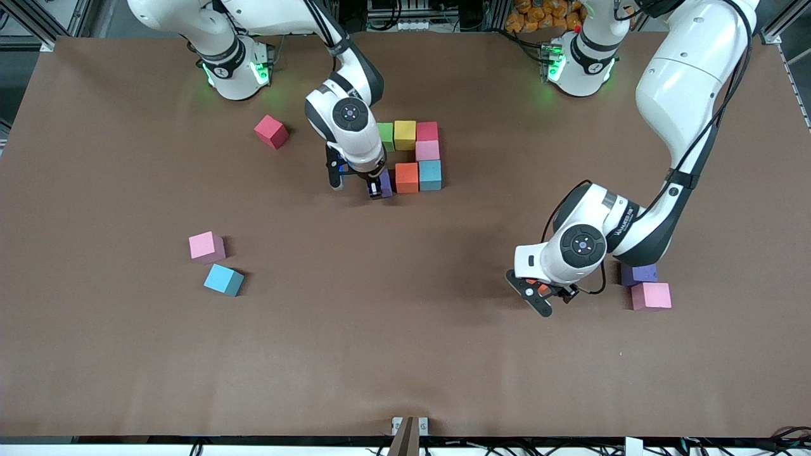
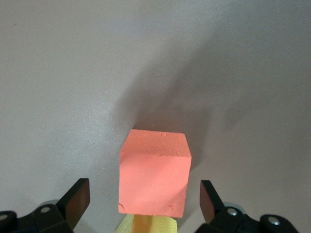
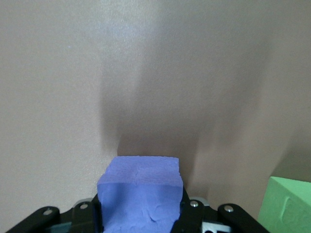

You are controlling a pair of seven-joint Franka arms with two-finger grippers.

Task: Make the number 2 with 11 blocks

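The partial number 2 is made of a green block [image 1: 385, 135], a yellow block [image 1: 405, 134] and a red block [image 1: 427, 131] in a row. A pink block [image 1: 427, 151] lies below the red one, then an orange block [image 1: 406, 177] and a blue block [image 1: 430, 175]. My right gripper [image 1: 377, 185] is shut on a purple block [image 3: 141, 191], low beside the orange one. My left gripper [image 2: 144, 201] stands open around a loose coral-orange block [image 2: 154, 177], fingers apart from its sides. A yellow block [image 2: 150, 225] shows just past it.
Toward the right arm's end lie a loose red block [image 1: 271, 132], a pink block [image 1: 206, 246] and a light blue block [image 1: 223, 279]. A purple block [image 1: 638, 273] and a pink block [image 1: 651, 296] sit beside the left gripper [image 1: 543, 296].
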